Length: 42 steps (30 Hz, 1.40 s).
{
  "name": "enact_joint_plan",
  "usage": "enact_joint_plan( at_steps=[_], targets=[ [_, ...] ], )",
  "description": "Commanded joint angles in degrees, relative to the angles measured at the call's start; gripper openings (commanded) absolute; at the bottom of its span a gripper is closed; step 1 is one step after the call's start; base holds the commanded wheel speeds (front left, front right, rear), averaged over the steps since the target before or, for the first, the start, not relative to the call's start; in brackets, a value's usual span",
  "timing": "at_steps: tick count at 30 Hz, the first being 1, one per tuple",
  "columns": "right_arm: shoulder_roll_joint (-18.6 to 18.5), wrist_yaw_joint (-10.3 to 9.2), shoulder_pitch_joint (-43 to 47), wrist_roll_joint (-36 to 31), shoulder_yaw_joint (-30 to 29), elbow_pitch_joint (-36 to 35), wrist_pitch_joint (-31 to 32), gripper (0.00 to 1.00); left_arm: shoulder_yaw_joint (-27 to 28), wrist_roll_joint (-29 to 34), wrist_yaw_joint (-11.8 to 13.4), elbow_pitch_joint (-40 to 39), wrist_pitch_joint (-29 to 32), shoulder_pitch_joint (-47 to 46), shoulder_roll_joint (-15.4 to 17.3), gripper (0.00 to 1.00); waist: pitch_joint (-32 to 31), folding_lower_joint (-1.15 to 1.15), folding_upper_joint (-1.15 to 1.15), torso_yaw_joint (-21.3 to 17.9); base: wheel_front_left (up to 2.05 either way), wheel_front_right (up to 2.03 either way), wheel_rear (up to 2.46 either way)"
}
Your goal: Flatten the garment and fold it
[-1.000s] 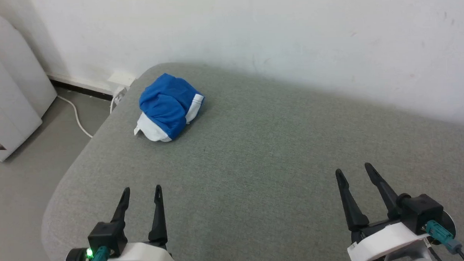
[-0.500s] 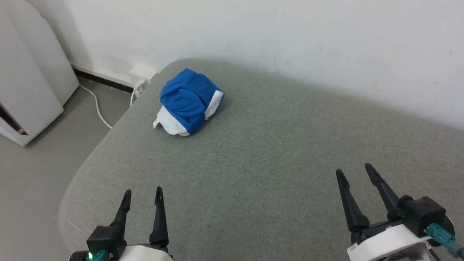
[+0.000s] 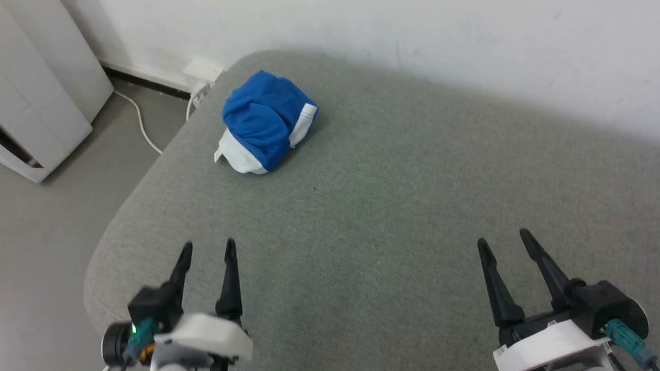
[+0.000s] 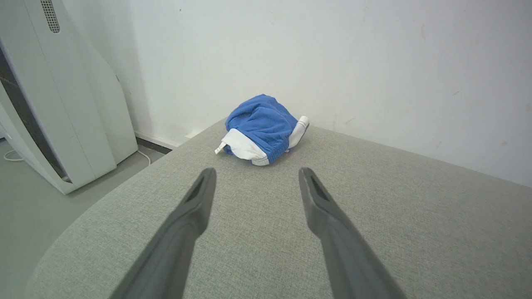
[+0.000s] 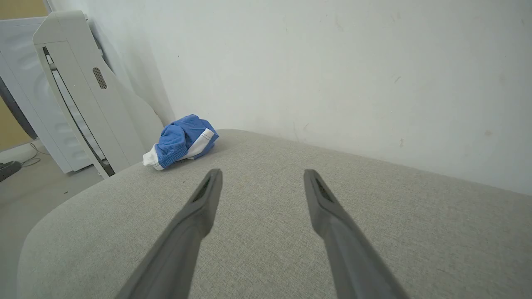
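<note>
Head view: bunched garment (image 3: pixel 263 124) on cushion (image 3: pixel 375 217)

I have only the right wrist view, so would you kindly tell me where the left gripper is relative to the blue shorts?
Observer: The left gripper hangs open above the near left part of the grey cushion, well short of the garment.
Operator: Thank you; is it aimed at the garment?
Observer: Yes, in the left wrist view the garment lies straight ahead, roughly centred beyond the gap between its two fingers.
Operator: Is anything lying nearby, off the cushion?
Observer: A white cable lies on the floor beside the cushion's far left corner, below a white plate on the wall.
</note>
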Motion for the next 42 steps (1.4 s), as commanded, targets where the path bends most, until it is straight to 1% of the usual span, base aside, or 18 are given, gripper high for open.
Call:
enact_joint_plan(
  at_steps=[1, 6, 10, 15, 19, 21, 23, 26, 29, 32, 35, 38, 39, 40, 42],
  targets=[
    [0.2, -0.04, -0.8, -0.5, 0.0, -0.2, -0.6, 1.0, 0.2, -0.2, -0.5, 0.8, -0.4, -2.0, -0.1, 1.0, 3.3, 0.0, 0.0, -1.2, 0.0, 0.0, 0.0],
    [0.2, -0.04, -2.3, -3.7, 0.3, -1.7, -0.6, 1.0, 1.2, -0.8, -1.9, 8.4, -0.2, -10.9, 1.5, 1.0, 8.5, 0.0, 0.0, -3.6, 0.0, 0.0, 0.0],
    [0.2, -0.04, -3.7, -5.9, 0.6, -3.8, -0.6, 1.0, 2.1, -2.4, -3.5, 14.8, 1.7, -20.5, 4.5, 1.0, 12.8, 0.0, 0.0, -5.7, 0.0, 0.0, 0.0],
    [-0.2, -0.04, -5.7, -7.5, 1.1, -7.0, -0.6, 1.0, 1.5, -4.5, -5.1, 21.2, 7.4, -32.3, 9.4, 1.0, 18.4, 0.0, 0.0, -8.7, 0.0, 0.0, 0.0],
    [-0.3, -0.04, -7.3, -7.9, 1.1, -8.9, -0.6, 1.0, -0.6, -6.8, -5.7, 27.1, 15.4, -40.8, 13.6, 1.0, 22.2, 0.0, 0.0, -10.9, 0.0, 0.0, 0.0],
    [-0.3, -0.04, -8.1, -8.0, 1.2, -9.3, -0.6, 1.0, -3.5, -9.0, -5.8, 29.0, 19.9, -44.0, 15.3, 1.0, 23.9, 0.0, 0.0, -12.2, 0.0, 0.0, 0.0],
    [-0.2, -0.04, -8.6, -7.9, 1.0, -9.6, -0.6, 1.0, -6.3, -12.9, -5.8, 30.1, 24.7, -46.8, 17.1, 1.0, 25.4, 0.0, 0.0, -13.2, 0.0, 0.0, 0.0],
    [-0.2, -0.04, -9.4, -7.7, 0.6, -10.7, -0.6, 1.0, -10.1, -19.2, -5.8, 30.5, 31.2, -50.2, 20.7, 1.0, 27.4, 0.0, 0.0, -14.7, 0.0, 0.0, 0.0],
    [-0.1, -0.04, -9.9, -7.5, 0.4, -10.9, -0.6, 1.0, -11.7, -25.7, -5.8, 32.0, 39.0, -52.0, 23.3, 1.0, 28.6, 0.0, 0.0, -16.1, 0.0, 0.0, 0.0],
    [0.0, -0.04, -10.6, -7.2, 0.4, -10.8, -0.6, 1.0, -13.3, -29.9, -5.8, 33.7, 46.2, -52.6, 25.7, 1.0, 29.2, 0.0, 0.0, -17.5, 0.0, 0.0, 0.0],
    [0.0, -0.04, -10.9, -6.9, 0.4, -10.5, -0.6, 1.0, -14.5, -32.4, -5.8, 34.6, 49.5, -52.1, 27.3, 1.0, 29.4, 0.0, 0.0, -18.4, 0.0, 0.0, 0.0],
    [0.1, -0.04, -10.9, -6.7, 0.4, -10.0, -0.6, 1.0, -15.4, -35.0, -5.8, 35.8, 52.6, -51.3, 28.0, 1.0, 28.8, 0.0, 0.0, -18.9, 0.0, 0.0, 0.0],
    [0.1, -0.04, -10.8, -6.6, 0.5, -9.7, -0.6, 1.0, -15.8, -35.9, -5.8, 35.9, 53.3, -51.0, 28.1, 0.17, 28.5, 0.0, 0.0, -19.0, 0.0, 0.0, 0.0],
    [0.1, -0.04, -10.8, -6.5, 0.5, -9.5, -0.6, 1.0, -15.9, -36.6, -5.8, 35.8, 53.4, -50.7, 28.4, 0.0, 28.0, 0.0, 0.0, -19.0, 0.0, 0.0, 0.0],
    [0.1, -0.04, -10.7, -6.3, 0.5, -9.1, -0.6, 1.0, -16.3, -37.4, -5.8, 35.5, 52.2, -50.2, 29.0, 0.0, 26.9, 0.0, 0.0, -18.9, 0.0, 0.0, 0.0]
  ],
)
